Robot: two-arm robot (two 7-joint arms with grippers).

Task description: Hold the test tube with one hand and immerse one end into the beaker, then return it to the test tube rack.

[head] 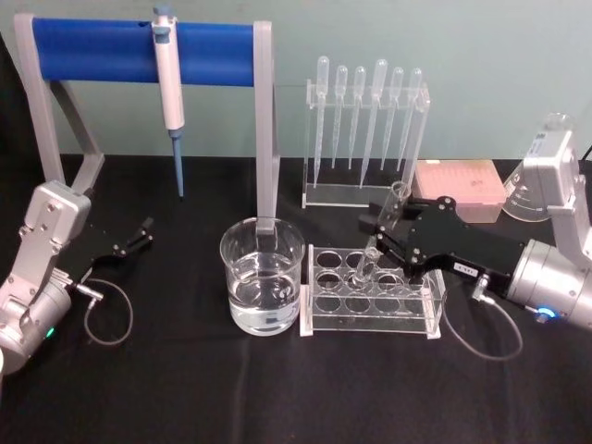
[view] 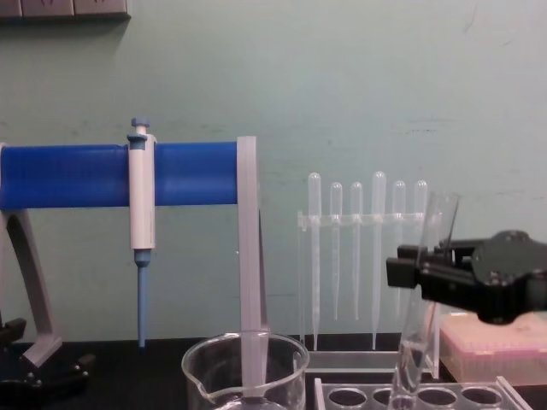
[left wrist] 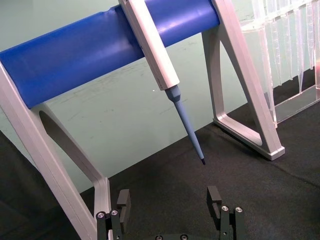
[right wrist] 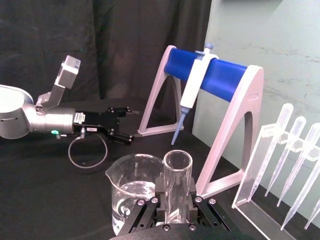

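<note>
Though tilted, test tube (head: 392, 205) base unclear.

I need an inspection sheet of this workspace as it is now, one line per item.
Surface: black cloth, no spills seen.
Job's things: tube tilted, lower end at a middle-row hole of the rack; beaker beside the rack, part full of clear liquid.
Clutter: pipettor on the blue stand; pipettes in a clear holder; pink box.
Grippers: right gripper shut on the tube; left gripper open, empty, at the left.
Cables: left cable loop, right cable loop, both on the arms.
Surroundings: pale green wall; grey wall panel; black curtain.
</note>
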